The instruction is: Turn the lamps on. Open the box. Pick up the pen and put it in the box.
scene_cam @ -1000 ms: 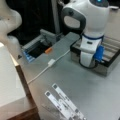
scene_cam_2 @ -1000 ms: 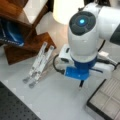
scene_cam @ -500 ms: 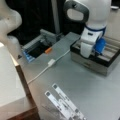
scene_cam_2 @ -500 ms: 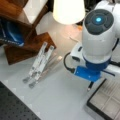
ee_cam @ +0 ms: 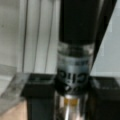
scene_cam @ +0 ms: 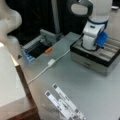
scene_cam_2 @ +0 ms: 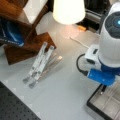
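The white-and-blue robot arm [scene_cam: 93, 30] has travelled toward a front view's right over the past second and now hangs over the open, silver-sided flat case with its ridged pale interior [scene_cam: 110, 56]. In a front view, its white body [scene_cam_2: 110, 42] has slid from the middle of the grey counter to the right edge, uncovering the glowing cream lampshade [scene_cam_2: 68, 10] and the white cable [scene_cam_2: 78, 43] behind it. The slim black pen with a silvery tip [ee_cam: 75, 62], nearly level between the gripper's [ee_cam: 72, 100] fingers, has come over the case.
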Available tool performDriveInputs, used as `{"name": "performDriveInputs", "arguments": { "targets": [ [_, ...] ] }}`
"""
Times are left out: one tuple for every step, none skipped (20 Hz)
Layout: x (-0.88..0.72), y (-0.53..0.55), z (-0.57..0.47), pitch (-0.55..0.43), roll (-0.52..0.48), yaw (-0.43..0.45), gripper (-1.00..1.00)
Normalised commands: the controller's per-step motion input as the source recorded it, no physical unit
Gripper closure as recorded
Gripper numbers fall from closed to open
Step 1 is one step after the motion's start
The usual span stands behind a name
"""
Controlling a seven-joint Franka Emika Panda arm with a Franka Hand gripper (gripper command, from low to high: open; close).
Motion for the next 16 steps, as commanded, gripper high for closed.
{"name": "performDriveInputs", "arguments": {
  "targets": [
    [-0.15,0.31,-0.06,-0.015,0.097,-0.223,1.0],
    [-0.14,0.32,-0.08,-0.039,0.114,-0.232,1.0],
    [-0.13,0.31,-0.1,-0.048,0.112,-0.229,1.0],
    [-0.12,0.31,-0.12,-0.063,0.104,-0.224,1.0],
    [-0.12,0.32,-0.14,-0.065,0.085,-0.221,1.0],
    [-0.11,0.31,-0.16,-0.07,0.07,-0.22,1.0],
    [-0.12,0.33,-0.19,-0.075,0.052,-0.232,1.0],
    [-0.11,0.31,-0.2,-0.073,0.041,-0.227,1.0],
    [-0.1,0.28,-0.2,-0.075,0.03,-0.228,1.0],
    [-0.11,0.27,-0.2,-0.071,0.014,-0.23,1.0],
    [-0.1,0.25,-0.2,-0.076,0.002,-0.237,1.0],
    [-0.09,0.21,-0.19,-0.072,-0.003,-0.229,1.0],
    [-0.08,0.18,-0.17,-0.067,-0.005,-0.214,1.0],
    [-0.06,0.14,-0.15,-0.062,-0.008,-0.195,1.0],
    [-0.04,0.11,-0.15,-0.086,-0.044,-0.207,1.0],
    [-0.01,0.08,-0.16,-0.097,-0.064,-0.201,1.0]
  ]
}}
